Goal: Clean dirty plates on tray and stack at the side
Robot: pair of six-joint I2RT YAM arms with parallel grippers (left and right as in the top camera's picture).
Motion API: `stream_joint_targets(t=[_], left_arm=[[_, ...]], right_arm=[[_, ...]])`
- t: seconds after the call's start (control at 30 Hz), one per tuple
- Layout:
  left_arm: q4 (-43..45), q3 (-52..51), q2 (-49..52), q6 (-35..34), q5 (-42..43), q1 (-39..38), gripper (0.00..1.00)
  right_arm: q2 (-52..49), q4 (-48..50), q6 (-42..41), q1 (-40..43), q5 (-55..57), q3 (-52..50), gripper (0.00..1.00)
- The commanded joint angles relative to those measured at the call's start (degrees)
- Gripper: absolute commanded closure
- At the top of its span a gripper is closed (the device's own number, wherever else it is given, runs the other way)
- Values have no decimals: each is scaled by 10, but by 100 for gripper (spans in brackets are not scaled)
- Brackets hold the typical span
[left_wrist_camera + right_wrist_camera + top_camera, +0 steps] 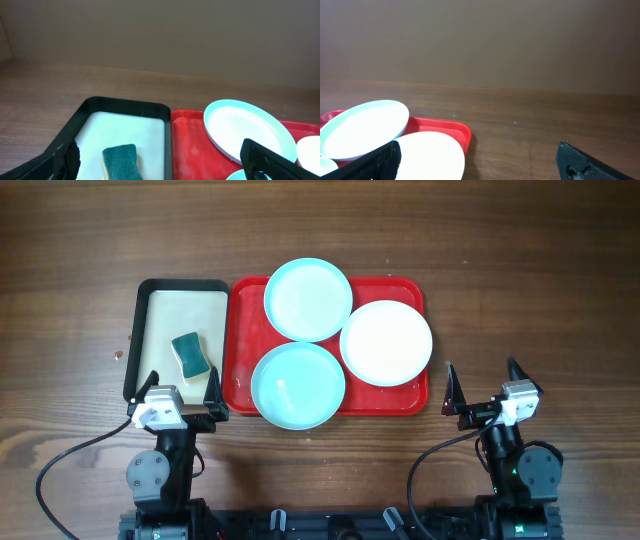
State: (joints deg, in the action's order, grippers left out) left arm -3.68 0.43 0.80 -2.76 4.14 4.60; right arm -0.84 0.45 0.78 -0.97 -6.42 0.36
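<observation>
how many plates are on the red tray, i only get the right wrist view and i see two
observer: three. a second light-blue plate sits at the near side of the red tray, left of the white plate and nearer than the far blue plate.
operator: anything to scrub with
observer: a green sponge lies in the black-rimmed tray, just left of the red one.
operator: and the other arm
observer: the left hand is open and empty, over the black-rimmed tray's near edge, close to the sponge.
</observation>
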Motion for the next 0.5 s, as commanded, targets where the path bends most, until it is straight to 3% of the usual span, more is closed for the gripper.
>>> stream_joint_targets(t=[0.0,0.37,0.47], left_arm=[[-4,-1,0,10,0,-3,0],[0,-1,0,8,6,-3,0],[19,-1,0,7,77,-3,0]], right_arm=[[5,9,-21,-3,-25,-1,0],[4,15,-78,-3,-63,-1,0],[4,35,-87,-3,-98,1,0]])
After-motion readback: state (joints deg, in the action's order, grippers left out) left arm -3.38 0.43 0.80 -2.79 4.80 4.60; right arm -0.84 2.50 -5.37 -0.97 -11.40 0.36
